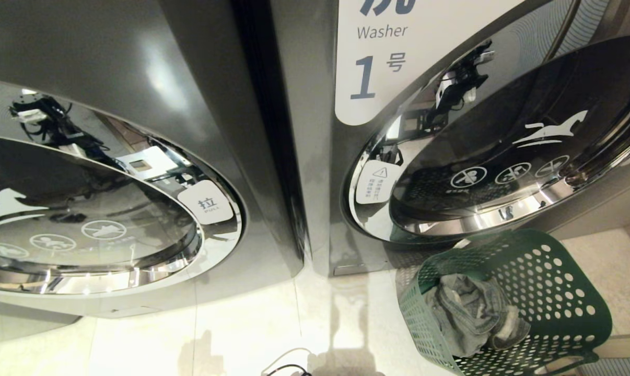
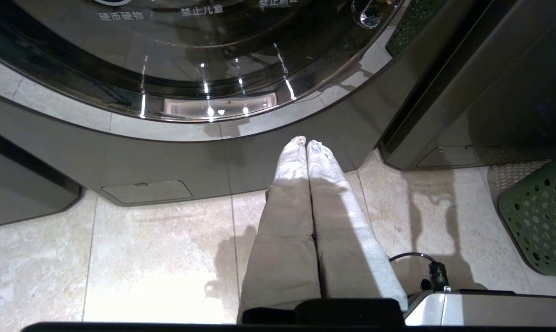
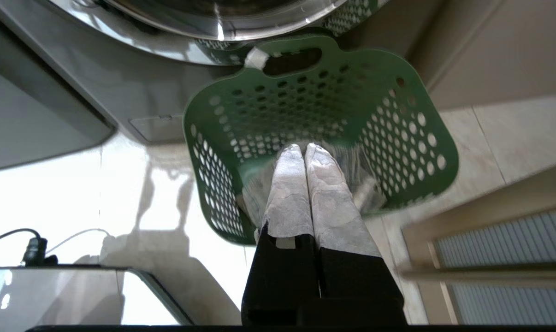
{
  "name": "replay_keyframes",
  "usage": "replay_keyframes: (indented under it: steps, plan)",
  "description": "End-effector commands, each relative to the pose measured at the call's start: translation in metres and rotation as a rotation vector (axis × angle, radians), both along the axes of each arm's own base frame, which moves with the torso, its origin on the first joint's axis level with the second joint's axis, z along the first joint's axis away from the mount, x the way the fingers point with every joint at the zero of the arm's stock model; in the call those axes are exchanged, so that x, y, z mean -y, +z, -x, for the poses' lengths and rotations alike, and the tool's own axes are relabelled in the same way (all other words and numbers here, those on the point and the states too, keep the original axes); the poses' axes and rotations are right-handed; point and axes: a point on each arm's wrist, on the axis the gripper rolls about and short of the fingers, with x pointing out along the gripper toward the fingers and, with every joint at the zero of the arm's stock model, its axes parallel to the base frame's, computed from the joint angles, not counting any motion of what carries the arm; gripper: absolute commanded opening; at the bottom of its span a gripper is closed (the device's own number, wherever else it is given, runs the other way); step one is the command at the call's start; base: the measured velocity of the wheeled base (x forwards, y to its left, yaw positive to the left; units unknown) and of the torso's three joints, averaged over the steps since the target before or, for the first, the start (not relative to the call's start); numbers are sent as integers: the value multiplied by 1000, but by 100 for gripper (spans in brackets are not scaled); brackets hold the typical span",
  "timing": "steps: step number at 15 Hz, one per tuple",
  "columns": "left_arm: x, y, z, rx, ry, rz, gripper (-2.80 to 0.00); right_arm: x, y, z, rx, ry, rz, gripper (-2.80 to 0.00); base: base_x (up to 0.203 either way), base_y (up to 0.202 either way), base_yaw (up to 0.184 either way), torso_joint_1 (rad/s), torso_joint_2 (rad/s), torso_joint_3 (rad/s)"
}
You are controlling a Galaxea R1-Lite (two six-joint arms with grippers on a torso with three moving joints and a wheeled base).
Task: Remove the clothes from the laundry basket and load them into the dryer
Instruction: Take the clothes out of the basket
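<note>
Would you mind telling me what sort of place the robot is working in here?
Most likely a self-service laundromat: two front-loading machines stand side by side, the right machine bears a numbered "Washer 1" sign, and a green laundry basket of clothes sits on the tiled floor.

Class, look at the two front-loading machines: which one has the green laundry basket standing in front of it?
The right-hand machine, labelled "Washer 1"; the green basket stands below its door. The left machine has only floor before it.

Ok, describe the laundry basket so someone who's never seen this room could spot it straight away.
Find the machine with the white Washer 1 label on the right. On the tiled floor right below its round door stands the green basket, holding crumpled grey clothes. It is the only green thing here, plastic, its walls punched with round holes.
</note>
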Motion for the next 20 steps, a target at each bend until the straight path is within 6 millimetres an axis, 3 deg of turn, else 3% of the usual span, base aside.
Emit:
replay_keyframes:
  steps: [1,4,9,14,17,18,20]
  plan:
    - [0,-8,-2,-26,1,1,-280,1,19,-7,-80,-46,-6,-280,0,0,0,0,0,0]
    - [0,-8,-2,-27,1,1,-280,4,36,-40,-335,-223,-118,-280,0,0,0,0,0,0]
    - [0,-8,-2,-27,1,1,-280,8,32,-109,-658,-434,-386,-280,0,0,0,0,0,0]
    - [0,-8,-2,-26,1,1,-280,26,16,-212,-728,-536,-474,-280,0,0,0,0,0,0]
    - [0,-8,-2,-27,1,1,-280,40,-6,-271,-765,-578,-511,-280,0,0,0,0,0,0]
    - [0,-8,-2,-26,1,1,-280,44,-17,-286,-789,-584,-525,0,0,0,0,0,0,0]
    - [0,-8,-2,-26,1,1,-280,52,-38,-311,-833,-586,-555,0,0,0,0,0,0,0]
